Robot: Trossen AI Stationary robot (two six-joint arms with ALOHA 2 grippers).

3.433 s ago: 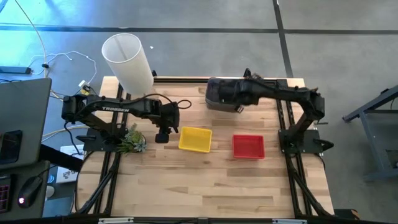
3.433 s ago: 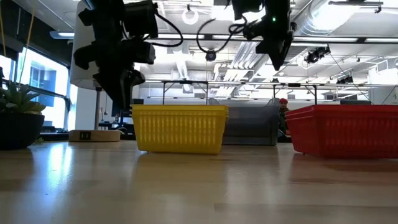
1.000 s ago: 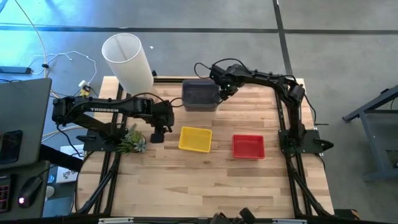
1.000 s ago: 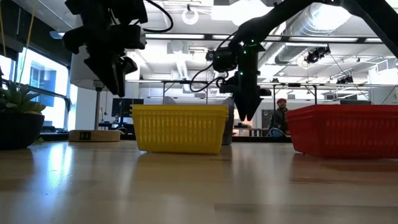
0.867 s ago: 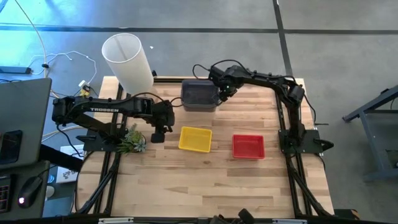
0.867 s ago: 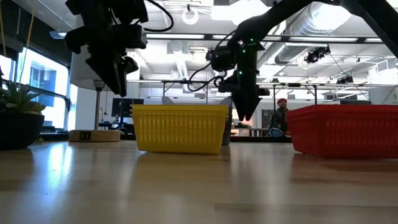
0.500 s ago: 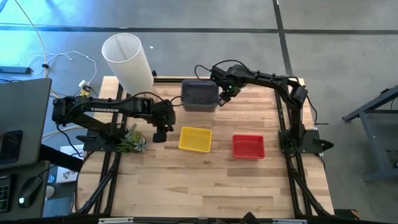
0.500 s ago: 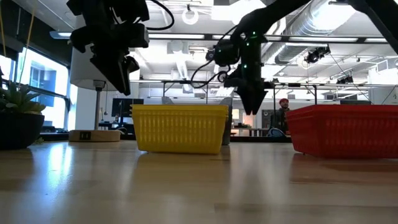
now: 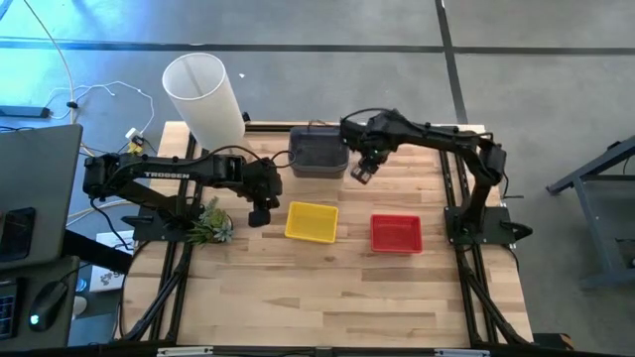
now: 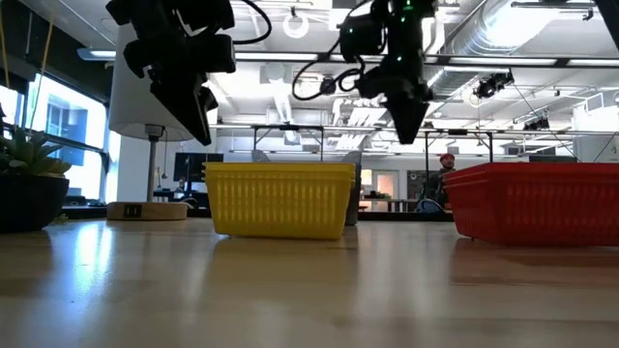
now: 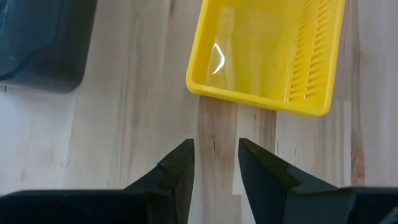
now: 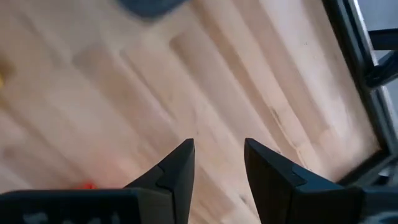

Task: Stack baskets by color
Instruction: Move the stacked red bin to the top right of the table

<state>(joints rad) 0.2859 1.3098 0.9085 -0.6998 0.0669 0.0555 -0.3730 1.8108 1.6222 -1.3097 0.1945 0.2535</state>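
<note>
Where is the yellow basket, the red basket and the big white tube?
yellow basket point(image 9: 312, 222), high view, middle of its floor
red basket point(image 9: 396, 233), high view, middle of its floor
white tube point(image 9: 205, 97), high view, middle of its side

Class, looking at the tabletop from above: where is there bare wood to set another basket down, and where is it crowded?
Free: the wide front strip of the table below the yellow basket and red basket. Crowded: the back, where the grey basket sits between the left gripper and right gripper, both empty.
</note>
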